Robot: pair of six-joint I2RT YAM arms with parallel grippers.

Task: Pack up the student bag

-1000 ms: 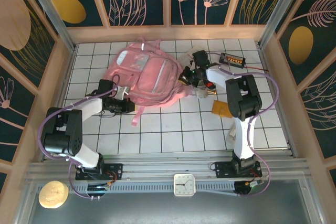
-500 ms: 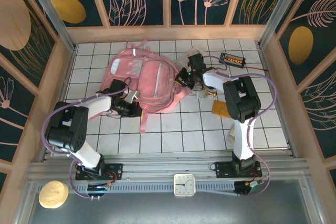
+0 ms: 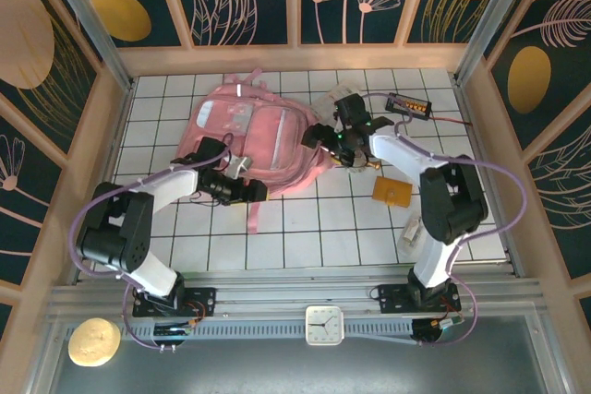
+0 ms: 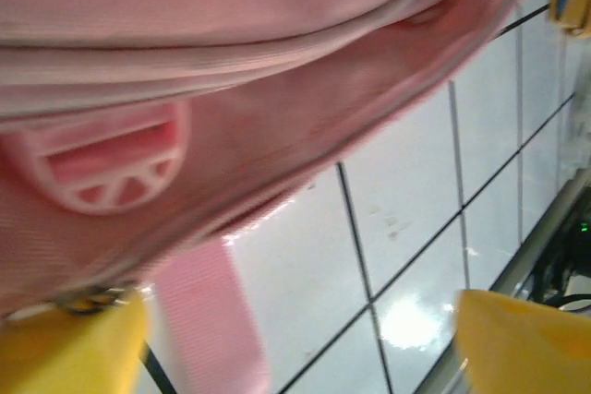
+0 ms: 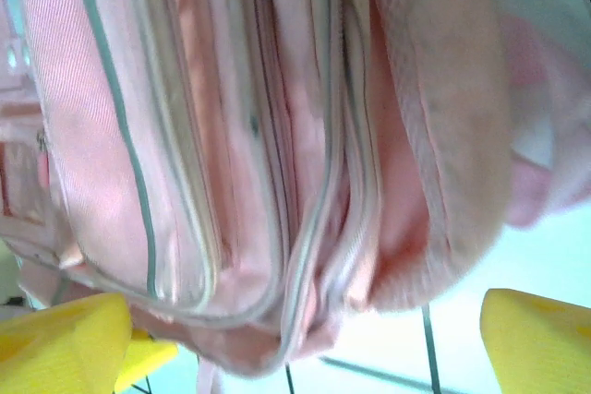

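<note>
Top external view: we see the student bag (image 3: 263, 136), a pink backpack, lying flat on the white tiled table (image 3: 305, 228), at about 11 o'clock from the table's centre. The left gripper (image 3: 251, 191) sits at the bag's 6 o'clock edge, beside a pink strap (image 3: 254, 216) trailing toward the arms. The right gripper (image 3: 317, 134) is against the bag's 3 o'clock edge. An orange card (image 3: 391, 192) lies at 4 o'clock from that gripper, and a small black device (image 3: 409, 105) lies at 2 o'clock. A square clock (image 3: 324, 325) rests on the rail between the arm bases.

Left wrist view: we look along the left gripper (image 4: 295, 348), its yellow fingers (image 4: 69, 348) spread wide and clamping nothing. The bag (image 4: 277, 62) fills the 12 o'clock half, with a pink plastic buckle (image 4: 102, 168) at 9 o'clock and the strap (image 4: 217, 320) hanging between the fingers.

Right wrist view: we find the right gripper (image 5: 305, 348) equally wide, its yellow fingers (image 5: 60, 339) standing clear on either side of the bag's (image 5: 277, 136) zippered end, gripping nothing.
</note>
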